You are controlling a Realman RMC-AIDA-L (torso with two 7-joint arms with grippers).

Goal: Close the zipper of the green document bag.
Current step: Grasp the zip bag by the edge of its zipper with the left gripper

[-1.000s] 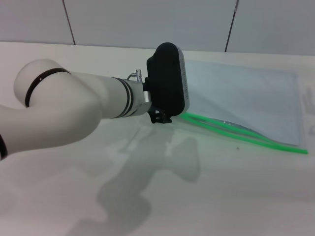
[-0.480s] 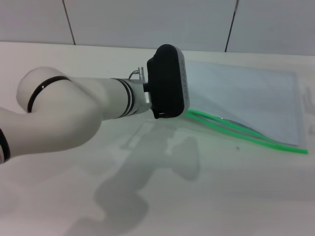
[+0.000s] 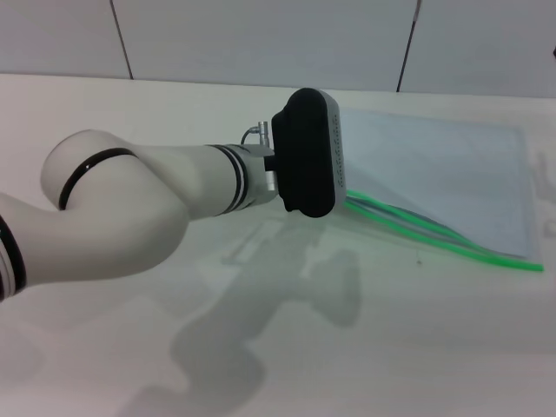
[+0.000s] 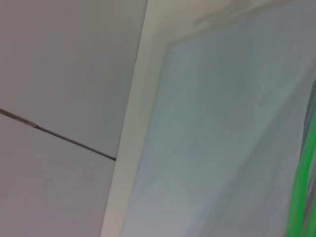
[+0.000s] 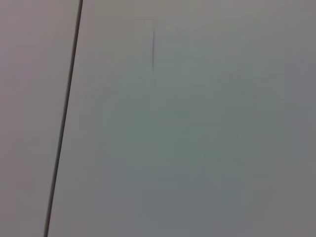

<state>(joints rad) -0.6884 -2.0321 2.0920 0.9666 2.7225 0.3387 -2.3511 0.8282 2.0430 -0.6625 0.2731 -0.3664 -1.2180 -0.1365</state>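
Left arm poised at the near end of the open zip

The flat translucent grey-blue document bag lies on the white worktop; its bright green zip strip runs rightward from the left pincer, whose grip I cannot tell. Right arm unseen.

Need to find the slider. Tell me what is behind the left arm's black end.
Behind the left gripper, the grey-blue document bag lies flat. The zipper emerges there with its strips apart; that end and any slider are covered.
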